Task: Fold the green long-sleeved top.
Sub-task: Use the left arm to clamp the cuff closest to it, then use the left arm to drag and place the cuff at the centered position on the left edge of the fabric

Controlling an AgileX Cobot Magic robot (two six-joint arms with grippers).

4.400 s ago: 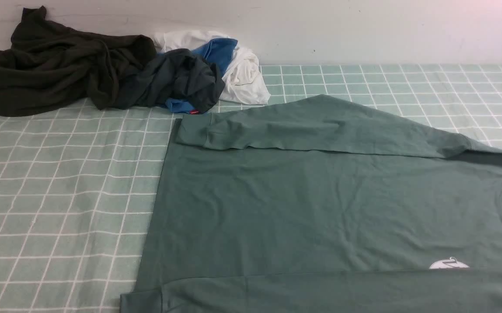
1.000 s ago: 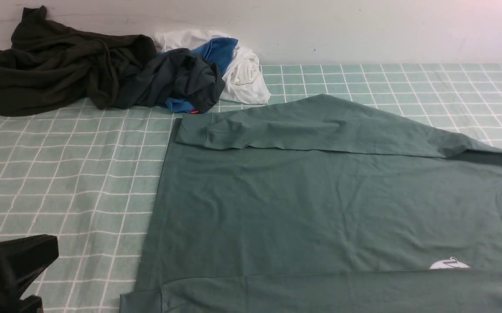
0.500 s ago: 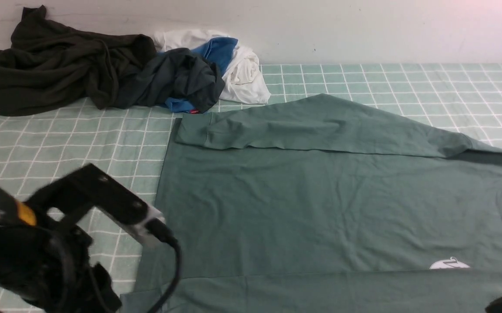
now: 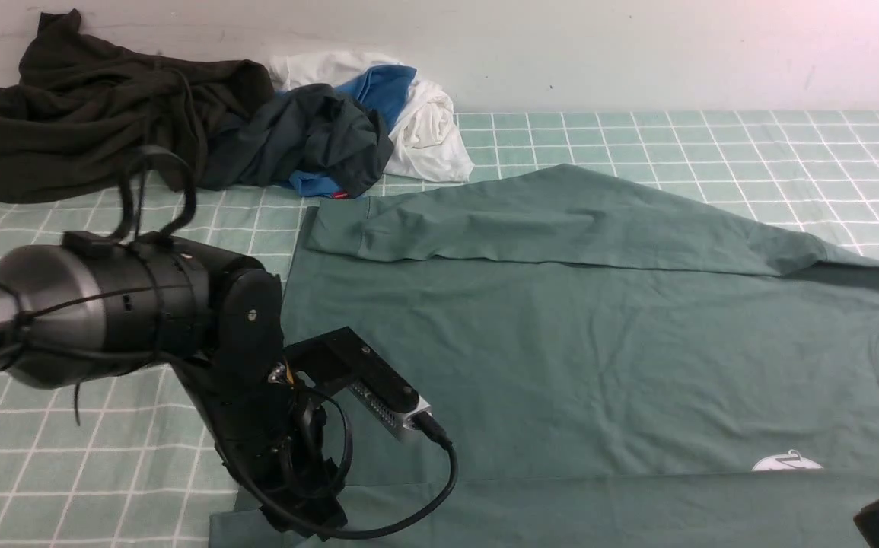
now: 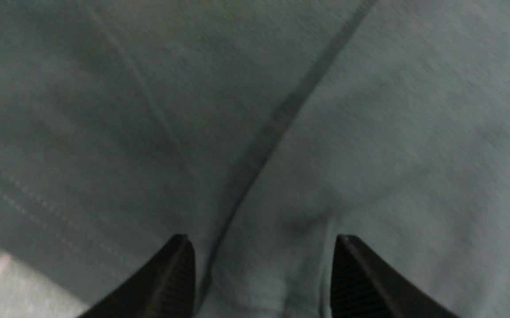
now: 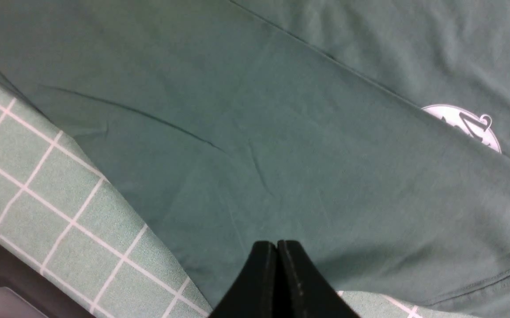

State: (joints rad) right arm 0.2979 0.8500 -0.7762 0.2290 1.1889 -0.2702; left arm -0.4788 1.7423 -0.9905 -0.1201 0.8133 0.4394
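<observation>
The green long-sleeved top (image 4: 561,342) is lying flat with its sleeves folded across its body, stopping short of the near edge of the desk's checked cloth (image 4: 104,251). Dark olive (image 4: 81,114), navy-grey (image 4: 310,137), blue (image 4: 382,84) and white (image 4: 431,129) garments are lying heaped at the far left corner. The left arm (image 4: 142,304) is hiding the top's near left corner, with its jaws hanging spread apart close over it. The right jaws are pressing together above the near sleeve.

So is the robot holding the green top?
No, nothing is held. The left claw is open over the top; the right claw is shut on nothing.
</observation>
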